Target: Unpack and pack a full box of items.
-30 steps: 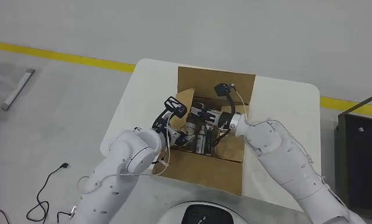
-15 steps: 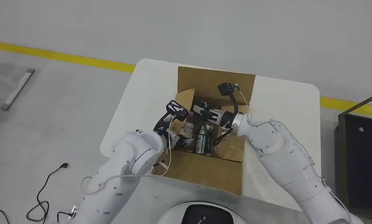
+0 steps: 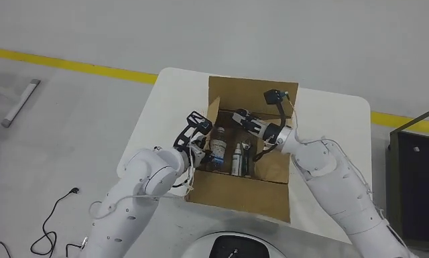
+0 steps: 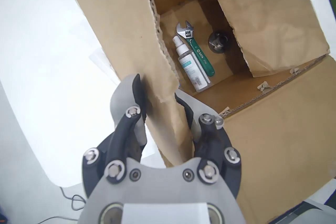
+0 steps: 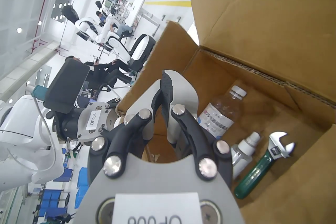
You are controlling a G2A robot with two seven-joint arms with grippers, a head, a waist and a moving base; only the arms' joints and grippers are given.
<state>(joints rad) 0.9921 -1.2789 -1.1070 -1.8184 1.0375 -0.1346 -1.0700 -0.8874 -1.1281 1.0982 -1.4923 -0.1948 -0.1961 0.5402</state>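
Top camera looks down over the worktop (image 3: 174, 104); both wrist cameras peer close into the same box (image 4: 275, 135).

The left arm (image 3: 151, 181) comes in from the near left side of the desk, with its elbow bent. The left tool (image 4: 158, 96) points more sideways than down. It has one finger (image 4: 135, 93) on each side of the box flap (image 4: 113, 12) and is closing on it. The right arm (image 3: 335, 184) comes in from the near right side, and its wrist turns toward the middle of the desk. The right tool (image 5: 168, 80) has both fingers pressed tight together.
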